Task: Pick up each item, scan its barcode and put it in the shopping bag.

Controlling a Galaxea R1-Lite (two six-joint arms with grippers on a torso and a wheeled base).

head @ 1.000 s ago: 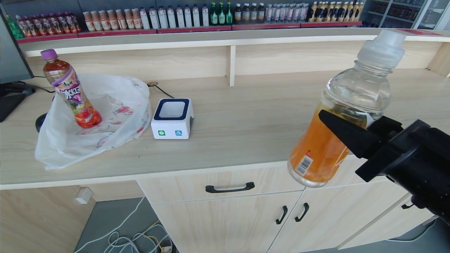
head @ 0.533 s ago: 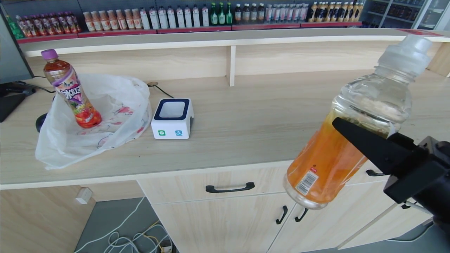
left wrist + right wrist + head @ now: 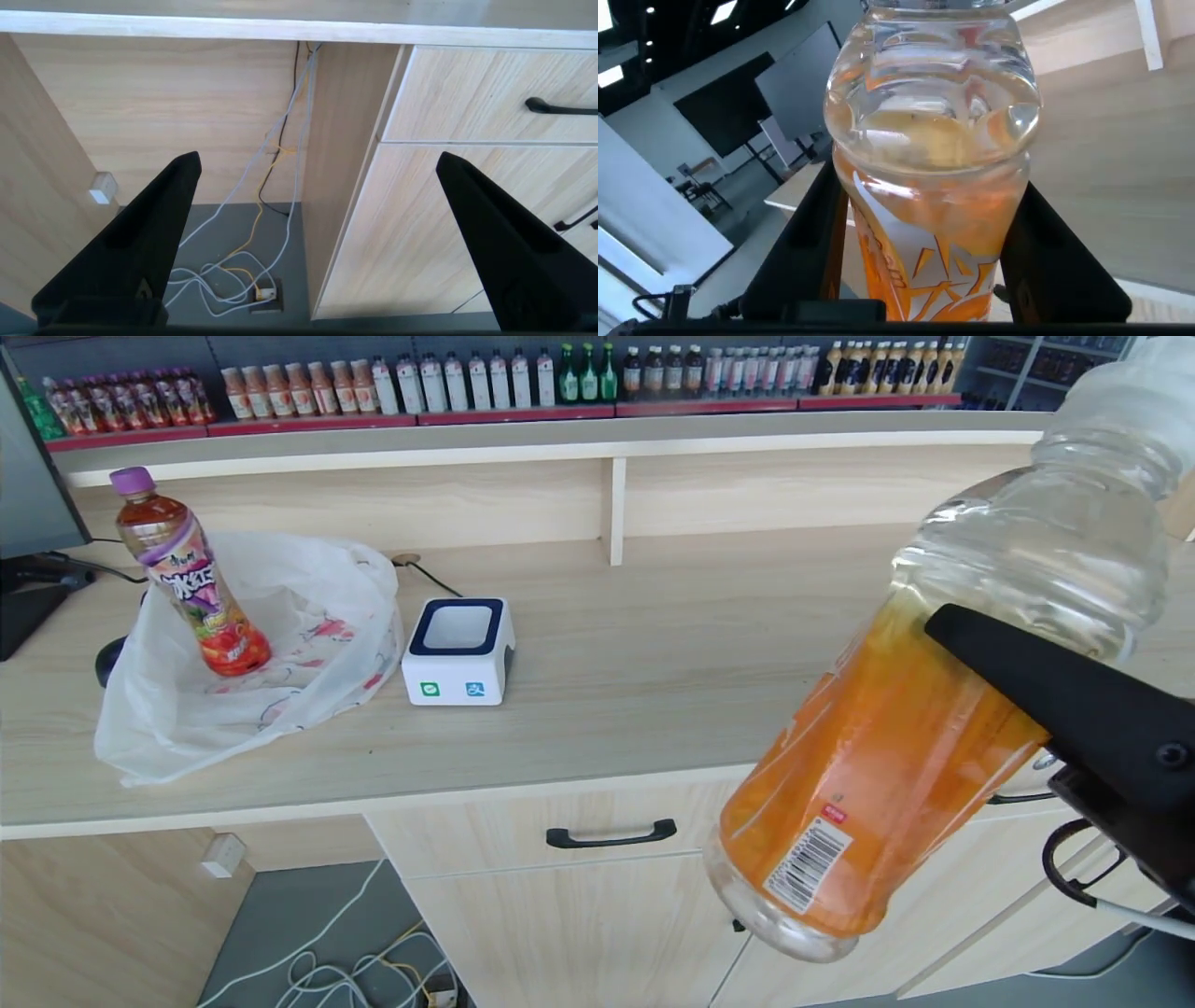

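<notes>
Clear orange-filled bottle (image 3: 868,775), purple-capped bottle (image 3: 191,597), white bag (image 3: 187,728), navy-rimmed white scanner (image 3: 457,658)

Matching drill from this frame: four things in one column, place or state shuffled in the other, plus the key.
1 orange drink bottle
2 purple-capped bottle
3 scanner
4 left gripper

A open, low before the cabinet
B tilted, in the shopping bag
C clamped in the right gripper
D on the counter beside the bag

Pairs: 1-C, 2-B, 3-D, 4-A
</notes>
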